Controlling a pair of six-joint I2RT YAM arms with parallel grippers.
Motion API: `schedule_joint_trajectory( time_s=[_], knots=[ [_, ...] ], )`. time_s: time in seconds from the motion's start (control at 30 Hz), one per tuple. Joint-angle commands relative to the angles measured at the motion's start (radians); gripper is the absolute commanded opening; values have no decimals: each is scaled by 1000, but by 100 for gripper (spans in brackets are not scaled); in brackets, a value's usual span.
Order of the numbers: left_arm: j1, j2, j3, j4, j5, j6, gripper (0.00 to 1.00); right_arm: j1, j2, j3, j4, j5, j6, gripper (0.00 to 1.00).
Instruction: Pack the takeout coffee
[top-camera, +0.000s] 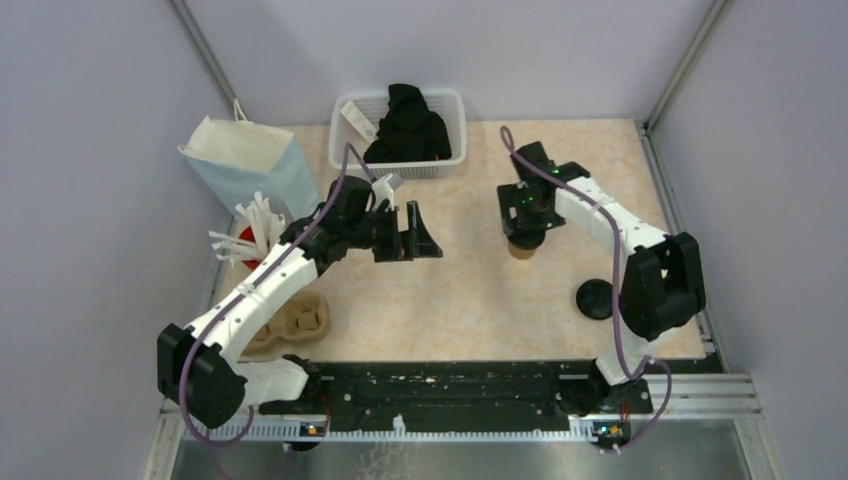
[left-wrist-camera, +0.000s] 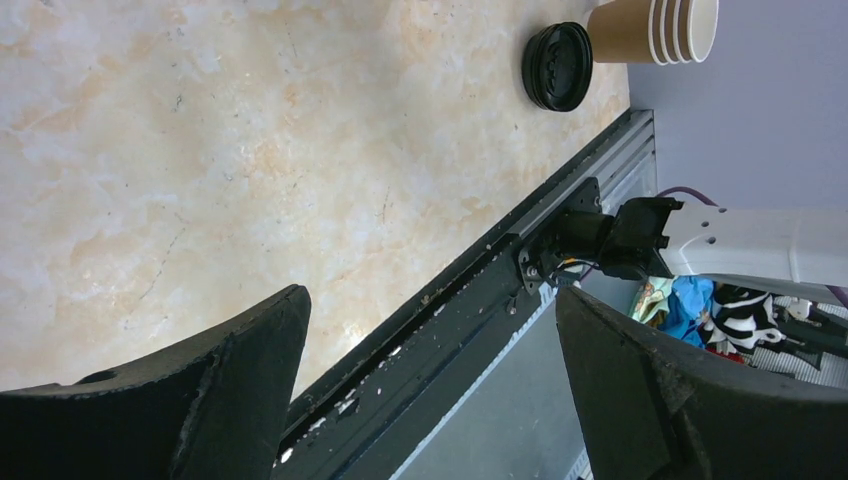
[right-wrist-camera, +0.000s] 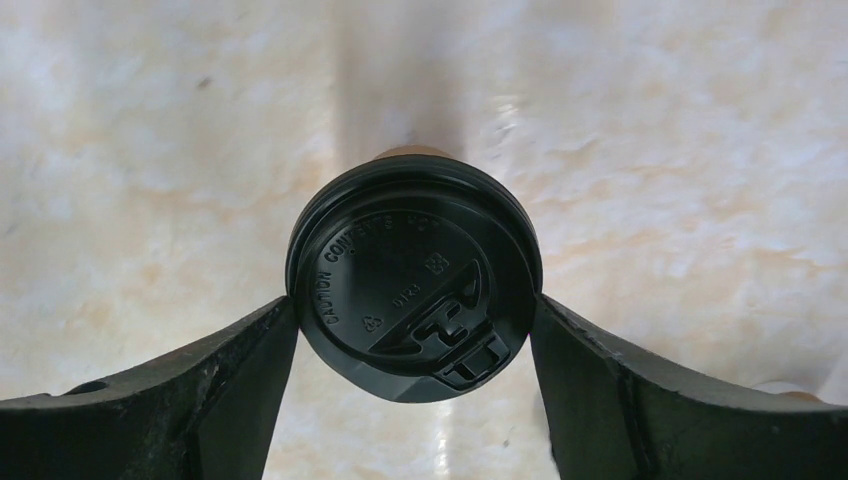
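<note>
Right fingers (right-wrist-camera: 200, 400) around takeout coffee (right-wrist-camera: 415, 290) (perhaps touching)

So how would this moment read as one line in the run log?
right gripper: jaws flanking lidded takeout coffee, grip unconfirmed | left gripper: open, empty, above table | spare lid: on table

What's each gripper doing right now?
Left gripper: open, empty.
Right gripper: fingers flank the lidded takeout coffee; grip cannot be told.
</note>
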Motion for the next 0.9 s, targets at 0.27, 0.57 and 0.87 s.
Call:
schedule_joint_trajectory(
  time_s=[0.27, 0.57, 0.87],
  knots=[
    [3, 153, 149, -16, 62, 97, 98, -228, 119, 151, 30, 14, -71, 94],
    [1, 186, 242, -92, 77, 171, 98, -247, -21, 390, -231, 15, -39, 99],
    [1, 191, 328, -136, 67, 286, 98, -709, -343, 79, -271, -108, 117, 81]
  ],
)
